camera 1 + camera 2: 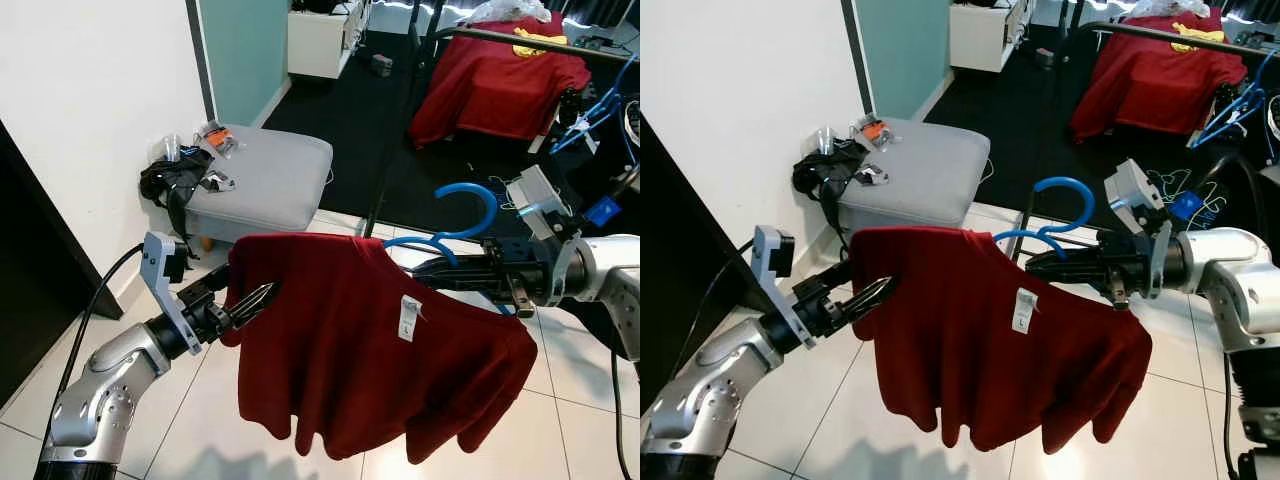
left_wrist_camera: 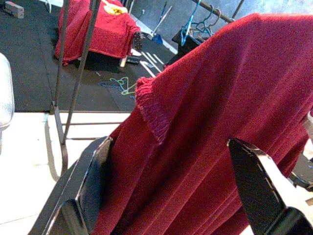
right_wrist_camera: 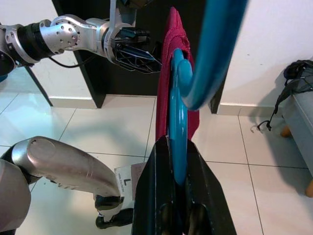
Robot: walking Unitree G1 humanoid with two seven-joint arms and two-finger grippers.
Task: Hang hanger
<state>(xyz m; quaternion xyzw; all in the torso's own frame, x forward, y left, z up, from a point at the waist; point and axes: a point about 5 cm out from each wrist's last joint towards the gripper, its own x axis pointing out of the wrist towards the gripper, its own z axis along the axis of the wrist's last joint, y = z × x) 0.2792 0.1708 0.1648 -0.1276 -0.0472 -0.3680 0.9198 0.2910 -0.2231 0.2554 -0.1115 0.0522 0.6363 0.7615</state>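
The curved blue plastic hanger [image 1: 455, 226], with a dark red knit shirt [image 1: 370, 345] draped on it, was up in the air over the white tile floor [image 1: 580, 400], clamped tight in the right gripper [image 1: 425, 268]. The left gripper [image 1: 250, 302] sat spread wide at the shirt's sleeve edge. Behind them stood a grey padded footstool [image 1: 268, 175] piled with clutter, plus a dark metal clothes rail [image 1: 540, 40] with another red cloth [image 1: 500, 85] slung over furniture beyond it.
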